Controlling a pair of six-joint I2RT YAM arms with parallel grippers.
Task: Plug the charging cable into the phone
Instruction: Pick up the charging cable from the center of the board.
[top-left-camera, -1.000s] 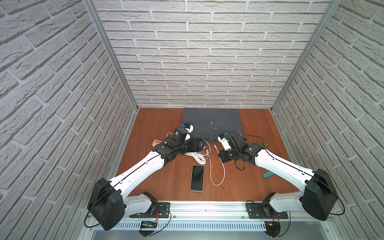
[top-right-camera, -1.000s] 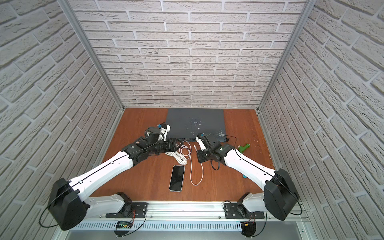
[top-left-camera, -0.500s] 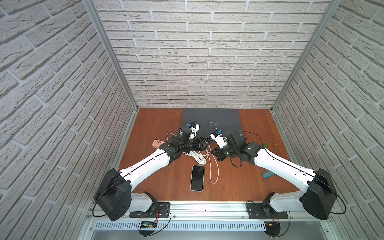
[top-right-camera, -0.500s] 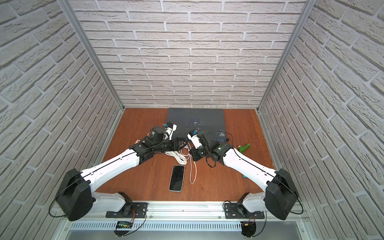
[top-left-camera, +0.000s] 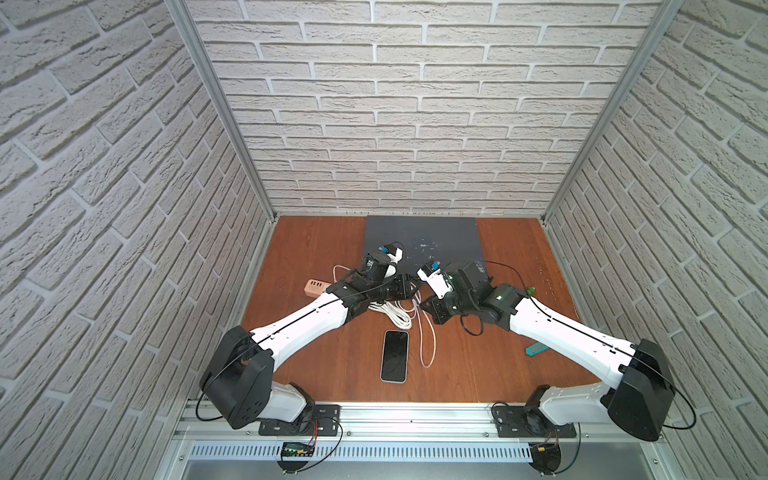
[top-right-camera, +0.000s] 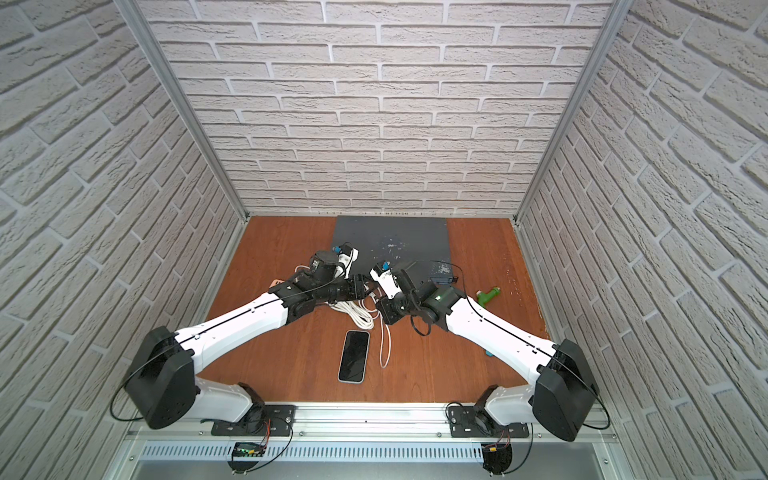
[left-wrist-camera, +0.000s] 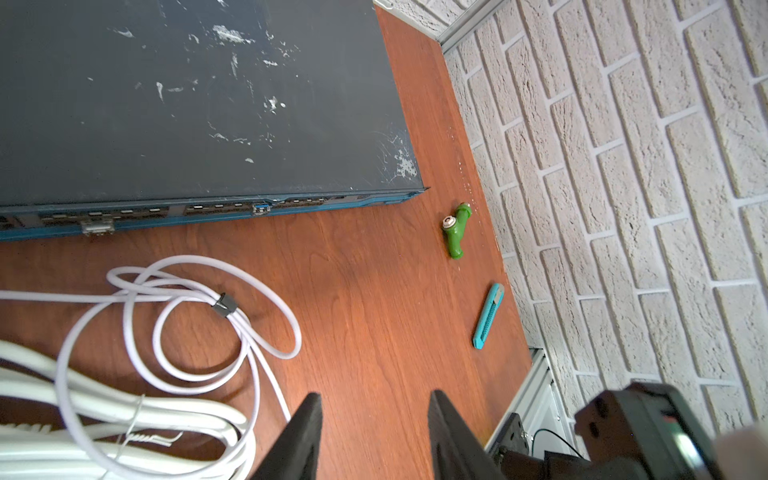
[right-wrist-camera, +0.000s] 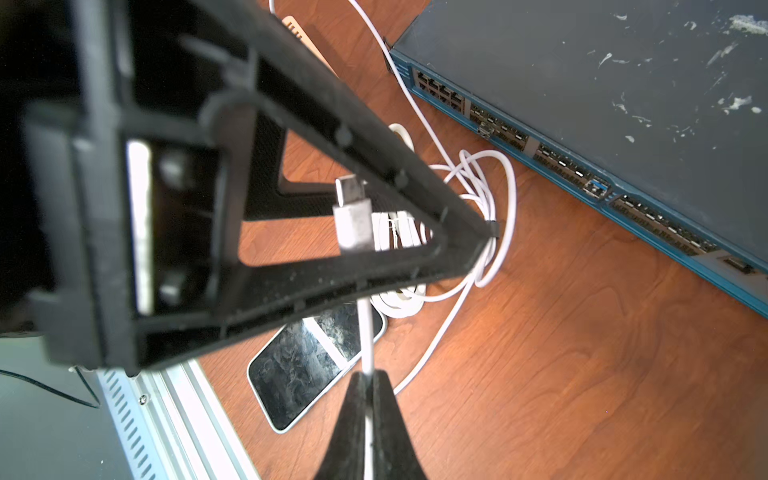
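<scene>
Right hand (right-wrist-camera: 368, 378) clamps the charging cable (right-wrist-camera: 365, 332) just behind its plug (right-wrist-camera: 352, 220), apparently offering it to the left hand (left-wrist-camera: 374, 399), its jaws apart; the phone (top-left-camera: 394, 355) lies nearer, unplugged.

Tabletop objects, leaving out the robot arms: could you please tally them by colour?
White: 2 (charging cable, coiled cord)
Black: 1 (phone)
Grey-blue: 1 (flat box)
Green: 1 (small fitting)
Teal: 1 (cutter)
Peach: 1 (port hub)
Total: 7
</scene>
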